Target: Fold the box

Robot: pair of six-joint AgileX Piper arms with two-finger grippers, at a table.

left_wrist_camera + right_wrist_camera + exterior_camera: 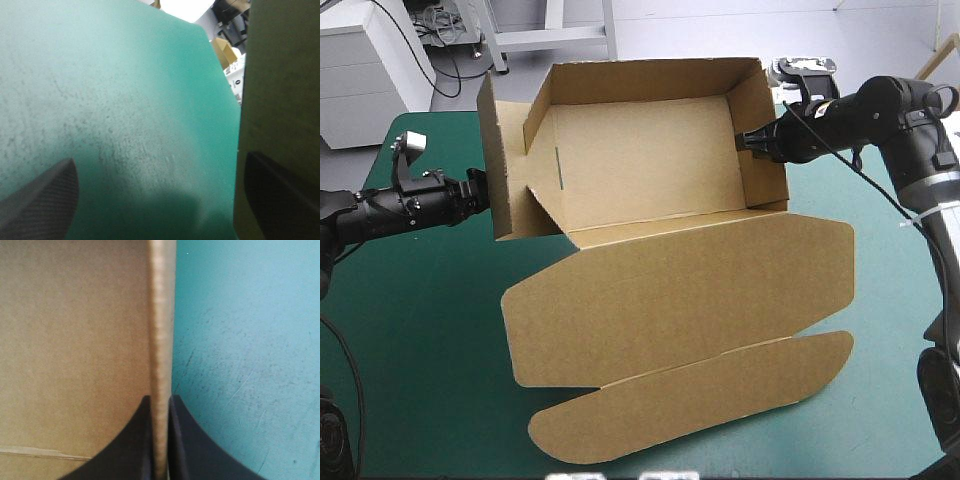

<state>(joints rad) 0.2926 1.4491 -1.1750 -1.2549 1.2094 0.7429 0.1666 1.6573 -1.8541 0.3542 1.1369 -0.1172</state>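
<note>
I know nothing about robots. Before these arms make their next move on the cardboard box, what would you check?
1. Right gripper clamped on the right wall of the box: ok, shut on it.
2. Left gripper gripping the left wall: not ok, open, the wall beside one finger.
3. Far wall raised along with both side walls: ok.
4. Lid flat on the teal-green cover: not ok, hanging from the held-up box.
5. Left corner flap tucked securely: not ok, loose.

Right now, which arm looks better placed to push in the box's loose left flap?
Left. The left gripper, open, sits beside that flap; the right gripper is shut on the opposite wall of the box.
</note>
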